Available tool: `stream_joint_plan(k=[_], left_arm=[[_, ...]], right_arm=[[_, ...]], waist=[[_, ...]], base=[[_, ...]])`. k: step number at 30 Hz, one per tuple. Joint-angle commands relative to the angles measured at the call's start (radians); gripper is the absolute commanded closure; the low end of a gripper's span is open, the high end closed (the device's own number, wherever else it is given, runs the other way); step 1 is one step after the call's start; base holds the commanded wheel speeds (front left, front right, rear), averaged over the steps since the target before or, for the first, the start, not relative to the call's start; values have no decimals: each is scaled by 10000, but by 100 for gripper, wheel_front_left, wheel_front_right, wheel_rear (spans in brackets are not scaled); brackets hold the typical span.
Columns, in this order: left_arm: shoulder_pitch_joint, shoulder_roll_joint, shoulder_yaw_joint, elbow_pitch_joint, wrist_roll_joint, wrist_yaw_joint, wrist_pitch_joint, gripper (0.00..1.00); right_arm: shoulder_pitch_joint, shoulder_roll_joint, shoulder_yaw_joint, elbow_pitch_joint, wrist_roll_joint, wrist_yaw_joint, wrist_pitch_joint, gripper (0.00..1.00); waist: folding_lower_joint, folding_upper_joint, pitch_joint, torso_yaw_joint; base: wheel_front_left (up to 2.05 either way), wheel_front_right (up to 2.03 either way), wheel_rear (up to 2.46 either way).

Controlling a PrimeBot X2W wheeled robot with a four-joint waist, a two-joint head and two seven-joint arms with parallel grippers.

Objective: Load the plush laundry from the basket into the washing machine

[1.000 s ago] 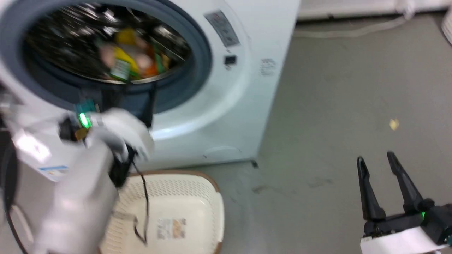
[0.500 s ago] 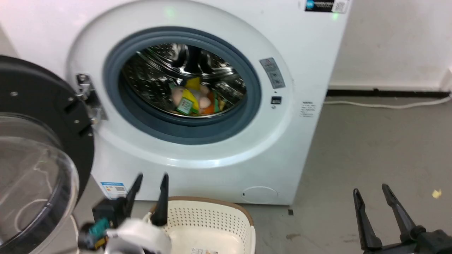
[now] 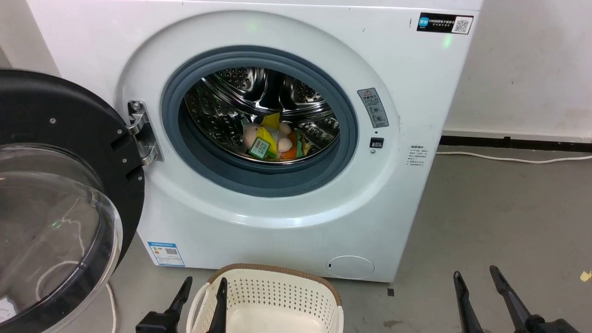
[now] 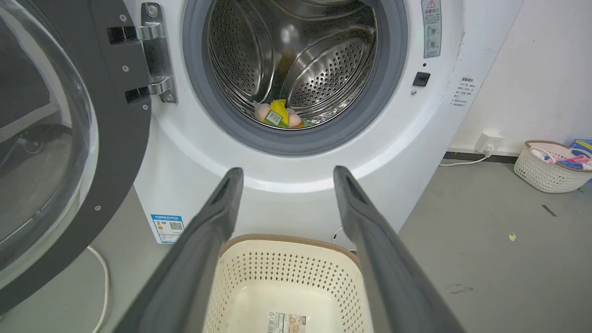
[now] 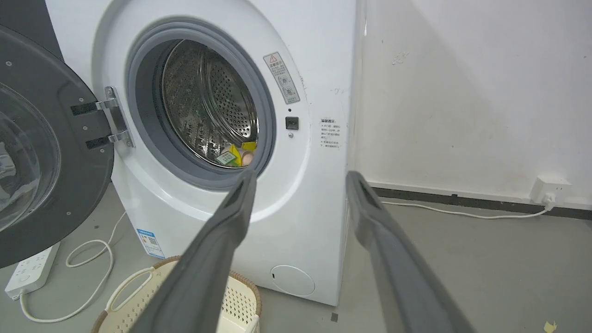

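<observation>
The plush laundry (image 3: pixel 270 141) lies at the bottom of the steel drum of the white washing machine (image 3: pixel 296 222), pink and yellow with a green tag; it also shows in the drum (image 4: pixel 277 115) (image 5: pixel 235 156). The machine's dome door (image 3: pixel 55 203) hangs wide to the left. On the floor before the machine stands the cream basket (image 3: pixel 277 300), bare inside (image 4: pixel 286 296) apart from a printed label. My left gripper (image 3: pixel 203 282) is open at the basket's left rim, holding nothing. My right gripper (image 3: pixel 476 275) is open over bare floor at lower right.
A white cable (image 3: pixel 513 159) runs along the grey floor by the wall. A power strip (image 5: pixel 27 273) and a looped cord (image 5: pixel 88 263) lie left of the machine. A second basket (image 4: pixel 550 166) with clothes stands far right. A paper scrap (image 3: pixel 585 276) lies on the floor.
The head camera has risen and pulled back, so the whole washer front shows. My left arm has come away from the drum opening back to the basket's rim. The plush stays in the drum.
</observation>
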Motion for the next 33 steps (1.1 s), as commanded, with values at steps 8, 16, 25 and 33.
stream_joint_plan(k=[8,16,25,33], left_arm=[[243,-277,274,-58,385,-192,-54,0],[115,-337,343,-48,485,-217,68,100],[56,-445,551,-154,721,-296,253,100],[4,-540,735,-249,931,-367,416,100]], right_arm=[[141,-12,22,72,81,52,-44,0],[-57,2,20,58,-15,-16,69,100],[-205,1,27,87,-80,-11,254,100],[-337,0,33,113,-138,-6,418,100]], waist=[[0,0,19,35],[1,0,53,45],[1,0,109,43],[1,0,159,41]], base=[[0,0,0],[0,0,0],[0,0,0],[0,0,0]])
